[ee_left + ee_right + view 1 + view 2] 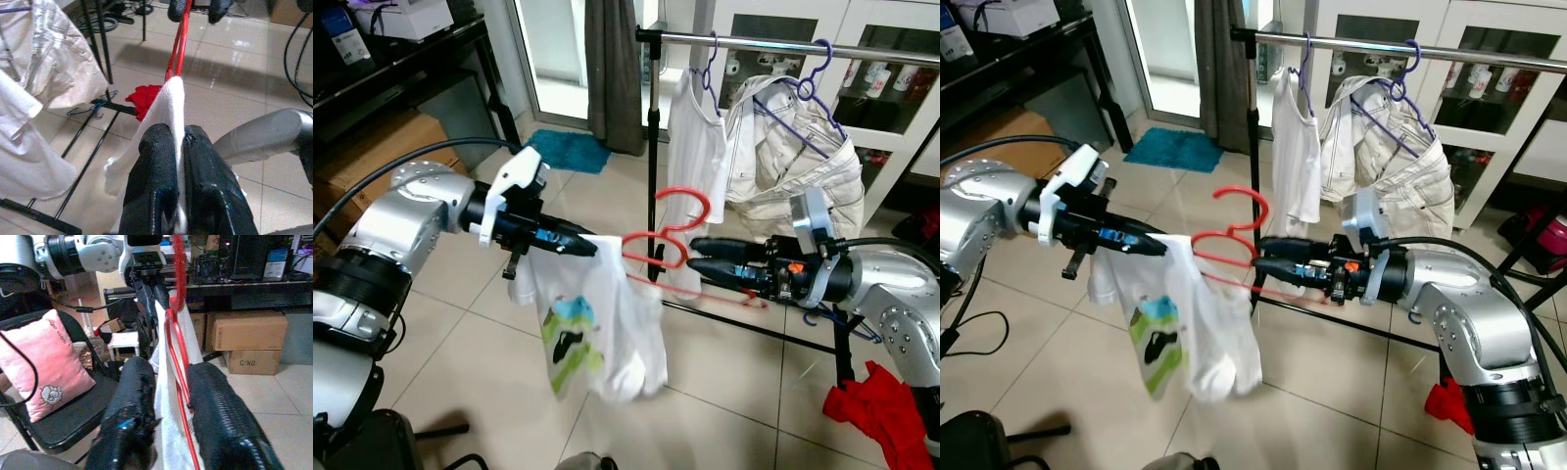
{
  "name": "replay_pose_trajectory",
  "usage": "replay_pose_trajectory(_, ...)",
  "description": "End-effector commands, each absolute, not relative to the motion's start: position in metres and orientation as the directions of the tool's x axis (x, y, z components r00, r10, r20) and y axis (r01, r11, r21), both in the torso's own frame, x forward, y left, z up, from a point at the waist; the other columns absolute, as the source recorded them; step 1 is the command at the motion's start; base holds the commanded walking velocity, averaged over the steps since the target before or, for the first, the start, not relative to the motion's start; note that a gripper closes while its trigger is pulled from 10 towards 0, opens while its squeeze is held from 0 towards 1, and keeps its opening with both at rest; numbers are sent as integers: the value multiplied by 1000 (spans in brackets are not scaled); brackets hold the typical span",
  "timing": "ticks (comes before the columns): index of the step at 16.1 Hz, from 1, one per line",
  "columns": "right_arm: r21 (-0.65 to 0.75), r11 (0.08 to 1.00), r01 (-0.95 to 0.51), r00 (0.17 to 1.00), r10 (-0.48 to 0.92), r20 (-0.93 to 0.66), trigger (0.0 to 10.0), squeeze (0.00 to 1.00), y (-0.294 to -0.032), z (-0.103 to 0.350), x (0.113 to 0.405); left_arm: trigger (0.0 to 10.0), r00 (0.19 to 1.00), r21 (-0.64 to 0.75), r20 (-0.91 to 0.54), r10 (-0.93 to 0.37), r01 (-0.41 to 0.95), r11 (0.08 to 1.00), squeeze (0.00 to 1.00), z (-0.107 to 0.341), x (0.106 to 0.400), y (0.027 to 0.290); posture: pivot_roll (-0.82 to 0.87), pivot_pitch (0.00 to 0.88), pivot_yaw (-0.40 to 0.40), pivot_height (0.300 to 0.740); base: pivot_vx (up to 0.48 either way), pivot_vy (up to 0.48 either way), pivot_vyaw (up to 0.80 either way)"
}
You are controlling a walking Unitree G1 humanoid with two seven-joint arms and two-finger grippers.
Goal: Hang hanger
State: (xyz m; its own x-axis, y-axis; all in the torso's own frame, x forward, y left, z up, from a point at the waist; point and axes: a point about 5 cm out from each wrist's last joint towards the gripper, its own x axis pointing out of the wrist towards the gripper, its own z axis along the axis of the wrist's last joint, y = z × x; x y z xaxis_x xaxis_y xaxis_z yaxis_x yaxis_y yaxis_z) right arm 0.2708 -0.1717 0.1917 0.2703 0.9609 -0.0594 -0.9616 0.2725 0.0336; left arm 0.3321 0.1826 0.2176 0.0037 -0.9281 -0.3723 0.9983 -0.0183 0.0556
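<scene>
Both arms are reaching inward at chest height in front of the clothes rack (773,41), meeting near the middle of the head view. The left gripper (582,245) is coming in from nine o'clock with its silver forearm level and its jaws pressing together on the shoulder of a white T-shirt (597,333), which is hanging down toward six o'clock with a blue and green print on its front; the left wrist view is showing the white cloth pinched between the two black fingers (151,171). The right gripper (700,255) is coming in from three o'clock, pointing at the left one, its jaws standing either side of the lower wire of the single red hanger (671,230); in the right wrist view that wire is running between the fingers (220,406), with the jaws closing around it, though whether they are actually touching it is hard to tell. The hanger is sitting between the two grippers, hook rising toward twelve o'clock, one end tucked into the shirt, below the rail and not on it. Two purple hangers (813,73) are already hanging on the rail, carrying two pale garments (793,162). One red cloth (876,406) is lying on the tiled floor (470,323) at five o'clock.
</scene>
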Motion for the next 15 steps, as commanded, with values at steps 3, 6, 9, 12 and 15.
replay_pose_trajectory(3,-18,355,-935,355,935,-15,10000,1000,-186,205,276,0,197,178,-330,-923,973,144,0,223,344,193,-102,0,100,740,0,0,0)
replay_pose_trajectory(6,28,348,-937,348,926,148,10000,1000,-189,225,253,0,350,214,-161,-923,925,314,0,233,353,198,-103,0,94,740,0,0,0)
replay_pose_trajectory(9,83,307,-948,314,945,88,10000,1000,-157,200,240,0,308,194,-75,-948,937,289,0,245,352,191,-107,0,92,740,0,0,0)
replay_pose_trajectory(12,80,416,-906,423,900,107,10000,1000,-119,184,251,0,206,162,-36,-978,967,198,0,256,348,182,-105,0,101,740,0,0,0)
replay_pose_trajectory(15,26,481,-876,480,866,140,10000,1000,-95,189,263,0,147,144,-38,-988,980,140,0,262,344,179,-104,0,104,740,0,0,0)
